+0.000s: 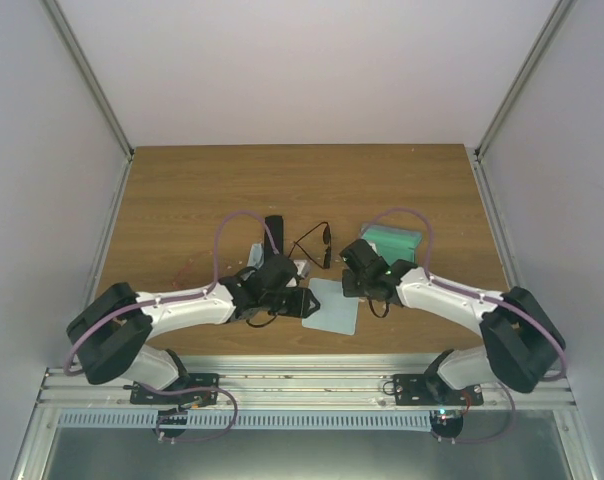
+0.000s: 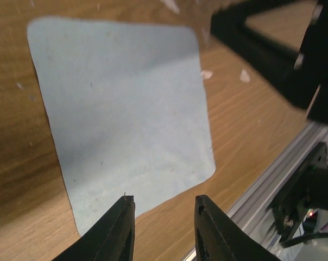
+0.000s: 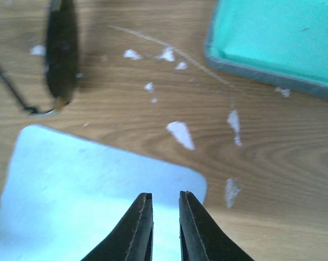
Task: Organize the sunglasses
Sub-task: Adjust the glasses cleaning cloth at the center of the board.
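The sunglasses [image 1: 313,245], thin black wire with dark lenses, lie unfolded on the wood at mid-table. One lens [image 3: 61,51] shows at the top left of the right wrist view. A light blue cloth [image 1: 332,307] lies flat just in front of them. My left gripper [image 1: 311,302] is open and empty, low over the cloth's near left edge [image 2: 126,119]. My right gripper [image 1: 353,284] is slightly open and empty, over the cloth's far right corner [image 3: 99,185]. Neither gripper touches the sunglasses.
A teal case [image 1: 394,241] lies open behind my right gripper, and it also shows in the right wrist view [image 3: 272,38]. An oblong black case [image 1: 274,228] lies behind the left wrist. White flecks [image 3: 180,133] mark the wood. The metal rail [image 2: 272,179] runs along the near edge.
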Action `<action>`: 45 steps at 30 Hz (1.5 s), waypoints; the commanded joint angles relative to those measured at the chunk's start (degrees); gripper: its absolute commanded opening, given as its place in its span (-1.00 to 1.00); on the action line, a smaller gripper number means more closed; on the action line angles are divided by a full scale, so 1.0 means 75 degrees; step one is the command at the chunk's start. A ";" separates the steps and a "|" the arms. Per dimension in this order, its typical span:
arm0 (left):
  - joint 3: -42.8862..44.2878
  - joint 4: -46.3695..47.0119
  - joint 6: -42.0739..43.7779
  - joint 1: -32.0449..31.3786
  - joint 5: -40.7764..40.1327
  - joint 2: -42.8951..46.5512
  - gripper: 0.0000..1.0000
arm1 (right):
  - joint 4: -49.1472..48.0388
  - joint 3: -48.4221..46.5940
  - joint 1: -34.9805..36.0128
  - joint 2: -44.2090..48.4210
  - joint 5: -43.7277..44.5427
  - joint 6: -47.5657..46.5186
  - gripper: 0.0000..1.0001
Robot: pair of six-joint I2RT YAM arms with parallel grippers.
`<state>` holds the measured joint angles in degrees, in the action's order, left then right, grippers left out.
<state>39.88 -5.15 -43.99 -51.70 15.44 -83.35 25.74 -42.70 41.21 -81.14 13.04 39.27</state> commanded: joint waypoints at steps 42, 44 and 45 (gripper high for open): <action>0.1708 -0.0955 0.0478 0.0038 -0.1731 -0.1524 0.03 | 0.0251 0.0732 -0.0313 0.1511 0.0171 0.0118 -0.15; 0.1826 -0.0966 0.0443 0.0038 -0.1770 -0.1746 -0.01 | -0.0038 0.0753 -0.0543 0.1228 -0.0118 -0.0113 -0.22; 0.1905 -0.1007 0.0425 0.0038 -0.1807 -0.1832 -0.04 | -0.0154 0.0764 -0.0619 0.1093 -0.0198 -0.0227 -0.27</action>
<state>51.77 -12.62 -40.77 -51.62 4.14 -94.78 30.68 -37.60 39.07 -69.80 13.82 43.29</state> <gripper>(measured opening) 0.499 0.397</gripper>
